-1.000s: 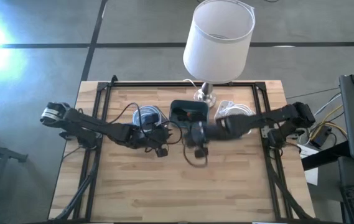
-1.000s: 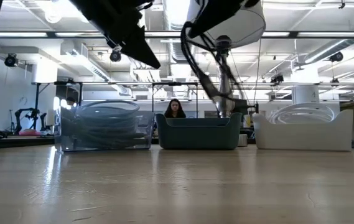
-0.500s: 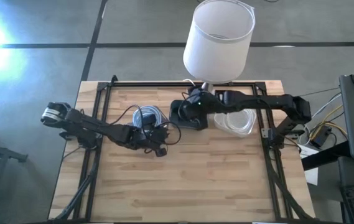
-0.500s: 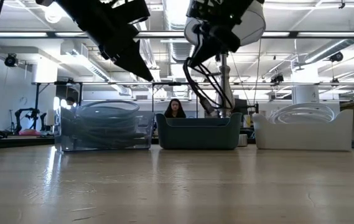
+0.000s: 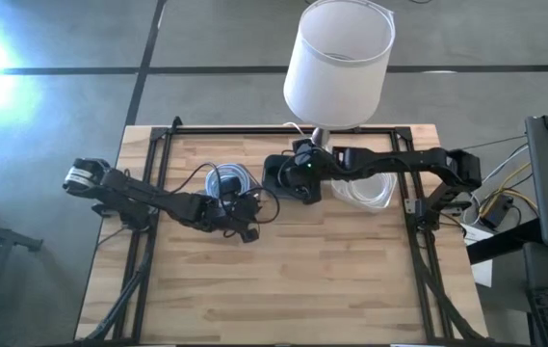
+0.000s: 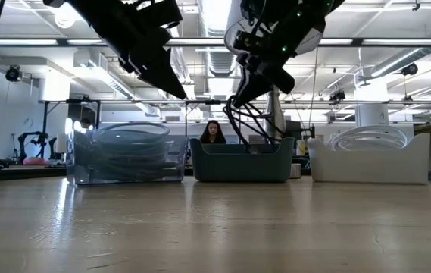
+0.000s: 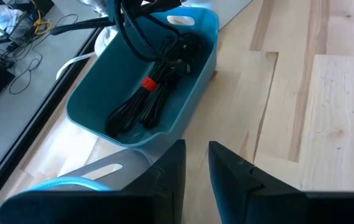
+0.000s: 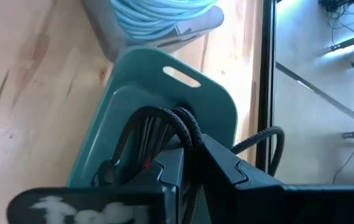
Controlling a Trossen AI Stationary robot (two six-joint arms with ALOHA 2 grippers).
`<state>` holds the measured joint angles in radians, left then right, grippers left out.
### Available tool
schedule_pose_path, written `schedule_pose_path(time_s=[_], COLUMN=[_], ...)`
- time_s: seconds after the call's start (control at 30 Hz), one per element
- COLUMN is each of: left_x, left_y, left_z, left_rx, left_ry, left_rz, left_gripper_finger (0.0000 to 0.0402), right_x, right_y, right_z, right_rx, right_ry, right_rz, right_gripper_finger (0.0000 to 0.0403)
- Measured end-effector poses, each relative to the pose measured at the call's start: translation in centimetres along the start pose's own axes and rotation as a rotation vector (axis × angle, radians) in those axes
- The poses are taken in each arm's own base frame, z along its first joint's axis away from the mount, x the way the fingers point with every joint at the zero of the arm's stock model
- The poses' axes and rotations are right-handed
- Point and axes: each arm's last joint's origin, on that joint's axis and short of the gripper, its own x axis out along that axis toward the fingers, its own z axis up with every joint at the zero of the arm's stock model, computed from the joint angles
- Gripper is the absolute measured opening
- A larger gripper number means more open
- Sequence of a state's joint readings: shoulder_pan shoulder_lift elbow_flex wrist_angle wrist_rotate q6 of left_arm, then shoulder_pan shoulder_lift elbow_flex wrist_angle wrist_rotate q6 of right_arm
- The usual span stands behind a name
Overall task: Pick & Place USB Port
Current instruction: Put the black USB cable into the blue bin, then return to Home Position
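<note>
A teal bin [image 5: 275, 183] stands at the middle of the table's far side, also seen in the low view [image 6: 242, 161]. A bundled black USB cable [image 7: 155, 93] with a red tie lies inside it. My right gripper [image 5: 302, 172] hovers over that bin, shut on a loop of the cable [image 8: 175, 119]. My left gripper [image 5: 247, 224] hangs above the table on the near side of the clear bin [image 5: 225, 179], its fingers [image 7: 175, 163] slightly open and holding nothing. My right gripper pinches a bent loop of the black cable [image 8: 183, 124] between its two fingers, coming from above and slanting down over the teal bin. The cable strands [image 6: 244, 121] hang below the fingers, and their lower part lies inside the bin.
The clear bin holds a coiled blue cable [image 6: 128, 148]. A white bin [image 5: 368, 183] with a white cable [image 6: 370, 139] sits right of the teal one. A lamp [image 5: 339, 67] stands at the far edge. Bare wood [image 5: 283, 289] fills the near half.
My right gripper has carried the black cable from above the table's middle toward the far edge, over the teal bin, then tipped downward. The cable, earlier dangling clear over the wood, now hangs down into the bin.
</note>
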<state>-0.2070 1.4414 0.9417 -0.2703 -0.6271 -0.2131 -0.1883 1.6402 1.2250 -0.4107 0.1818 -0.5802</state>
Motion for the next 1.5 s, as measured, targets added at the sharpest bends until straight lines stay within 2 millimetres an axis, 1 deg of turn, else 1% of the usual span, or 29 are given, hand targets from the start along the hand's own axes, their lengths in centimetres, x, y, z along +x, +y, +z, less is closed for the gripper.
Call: schedule_pose_path(time_s=[0.23, 0.37, 0.53, 0.8, 0.97, 1.1, 1.2, 1.33, 1.43, 1.5], left_x=[0.0, 0.0, 0.0, 0.0, 0.0, -0.2, -0.9, -2.7, -4.7, -6.0], left_y=[0.0, 0.0, 0.0, 0.0, 0.0, 0.1, 0.6, 1.6, 2.7, 3.4], left_z=[0.0, 0.0, 0.0, 0.0, 0.0, 0.0, 0.2, 0.9, 1.0, 0.6], left_rx=[-0.013, -0.026, -0.026, -0.026, -0.026, -0.027, -0.032, -0.085, -0.114, -0.131], left_ry=[0.000, 0.000, 0.000, 0.000, 0.001, -0.004, -0.011, -0.055, -0.112, -0.148], left_rz=[0.000, 0.000, 0.000, 0.000, 0.000, 0.009, 0.008, -0.007, -0.008, -0.003], left_gripper_finger=[0.0073, 0.0073, 0.0073, 0.0073, 0.0073, 0.0073, 0.0073, 0.0073, 0.0073, 0.0072], right_x=[0.0, 0.0, 0.0, -0.3, -1.1, -2.9, -4.8, -7.9, -10.5, -12.3], right_y=[0.0, 0.0, 0.0, 0.4, 0.6, 1.1, 1.6, 2.9, 4.1, 4.8], right_z=[0.0, 0.1, 0.2, 1.1, 2.3, 3.1, 3.4, 3.4, 3.1, 2.7], right_rx=[0.024, 0.064, 0.071, 0.072, 0.143, 0.149, 0.181, 0.221, 0.221, 0.230], right_ry=[-0.007, -0.012, -0.025, -0.070, -0.092, -0.040, 0.022, 0.052, 0.016, -0.035], right_rz=[-0.003, 0.002, -0.002, -0.010, -0.003, 0.052, 0.098, 0.141, 0.166, 0.177], right_gripper_finger=[0.0039, 0.0058, 0.0087, 0.0114, 0.0121, 0.0117, 0.0112, 0.0105, 0.0096, 0.0089])
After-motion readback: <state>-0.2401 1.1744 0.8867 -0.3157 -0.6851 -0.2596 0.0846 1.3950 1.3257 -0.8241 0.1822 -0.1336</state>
